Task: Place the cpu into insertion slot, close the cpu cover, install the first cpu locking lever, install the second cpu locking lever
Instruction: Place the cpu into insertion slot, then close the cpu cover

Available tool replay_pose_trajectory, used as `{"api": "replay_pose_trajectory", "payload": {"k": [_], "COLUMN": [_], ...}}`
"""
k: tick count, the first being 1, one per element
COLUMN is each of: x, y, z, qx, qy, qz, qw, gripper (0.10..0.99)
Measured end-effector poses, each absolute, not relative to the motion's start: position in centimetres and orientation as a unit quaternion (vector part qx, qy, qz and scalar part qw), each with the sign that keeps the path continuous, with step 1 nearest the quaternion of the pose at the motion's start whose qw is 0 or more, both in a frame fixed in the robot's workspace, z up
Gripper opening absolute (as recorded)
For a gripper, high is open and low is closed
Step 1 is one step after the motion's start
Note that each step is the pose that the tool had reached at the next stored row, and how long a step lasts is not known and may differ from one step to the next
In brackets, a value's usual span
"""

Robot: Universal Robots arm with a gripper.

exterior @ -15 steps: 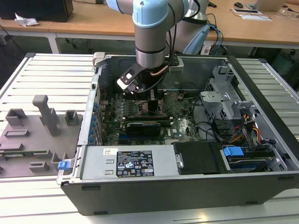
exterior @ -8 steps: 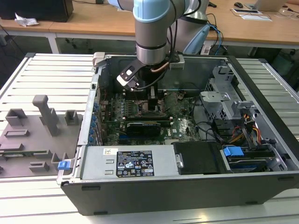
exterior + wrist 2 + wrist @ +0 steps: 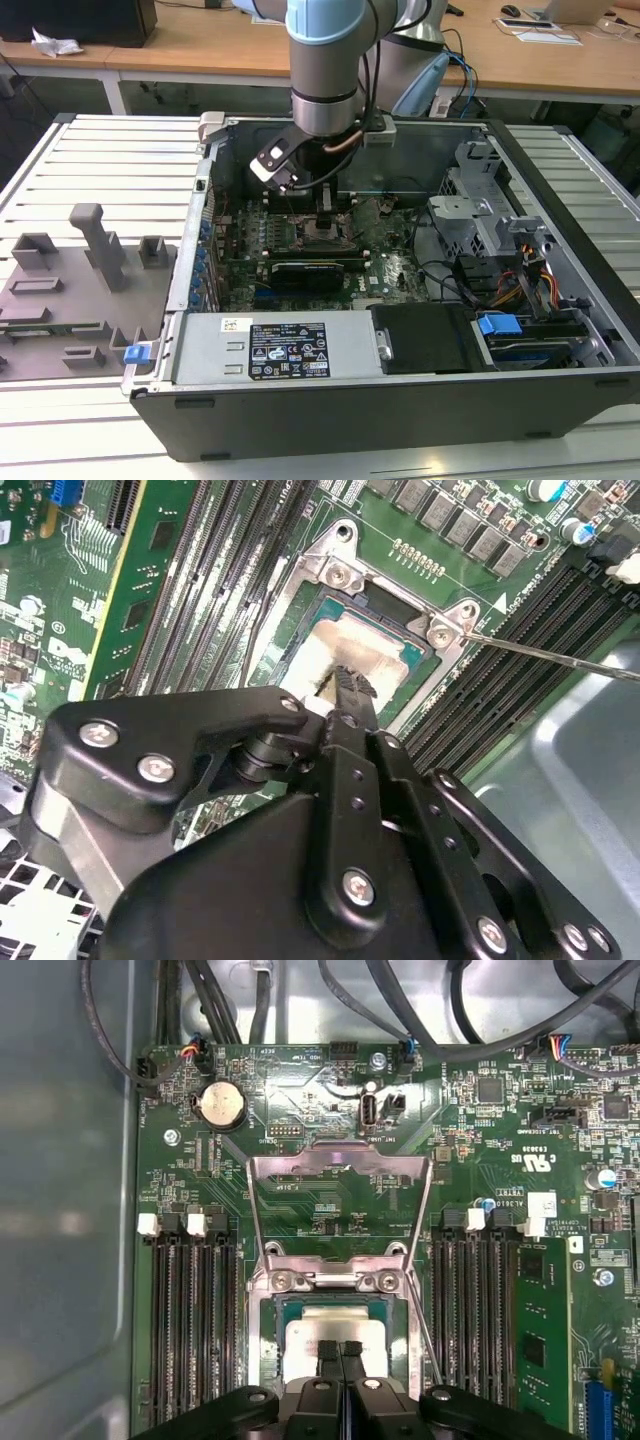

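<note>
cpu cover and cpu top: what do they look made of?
cpu cover: likely bare sheet metal, silver-grey, with a soft sheen and light glints along its bars. cpu top: probably a metal plate, pale matte silver; its green rim looks like circuit board.

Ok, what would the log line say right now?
pincer: shut, tips over cpu | cpu: in insertion slot | cpu cover: open

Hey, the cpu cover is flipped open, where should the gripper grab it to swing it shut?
Probably pinch the cpu cover at its free crossbar, the edge farthest from its hinge, coming from above. It is a thin windowed frame tipped back from the insertion slot, so that bar offers most leverage, clear of the cpu.
</note>
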State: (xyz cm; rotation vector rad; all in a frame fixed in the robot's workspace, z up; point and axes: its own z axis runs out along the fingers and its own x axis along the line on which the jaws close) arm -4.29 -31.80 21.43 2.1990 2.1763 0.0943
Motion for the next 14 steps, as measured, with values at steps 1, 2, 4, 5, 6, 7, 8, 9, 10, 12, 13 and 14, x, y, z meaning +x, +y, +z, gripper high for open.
{"api": "replay_pose_trajectory", "payload": {"k": [1,2,4,5,6,7,8,9,10,12,13,14], "x": [-4.29,-4.29,-4.29,-4.29,-4.29,-4.29,-4.29,-4.29,-4.29,-4.29,-4.29,-4.28], "y": [-31.80,-31.80,-31.80,-31.80,-31.80,-31.80,-31.80,-31.80,-31.80,-31.80,-31.80,-31.80], "z": [21.46,21.48,21.52,21.55,21.58,21.61,21.64,21.67,21.70,21.81,21.81,21.83], "qx": [0.710,0.710,0.710,0.710,0.710,0.710,0.710,0.710,0.710,0.711,0.711,0.711], "qy": [0.703,0.703,0.703,0.703,0.703,0.703,0.703,0.703,0.703,0.703,0.703,0.702], "qz": [0.031,0.031,0.031,0.030,0.030,0.031,0.031,0.031,0.031,0.031,0.031,0.030], "qw": [0.023,0.023,0.023,0.023,0.023,0.023,0.023,0.023,0.023,0.023,0.023,0.023], "gripper": [0.106,0.106,0.106,0.106,0.106,0.106,0.106,0.106,0.106,0.106,0.106,0.106]}}
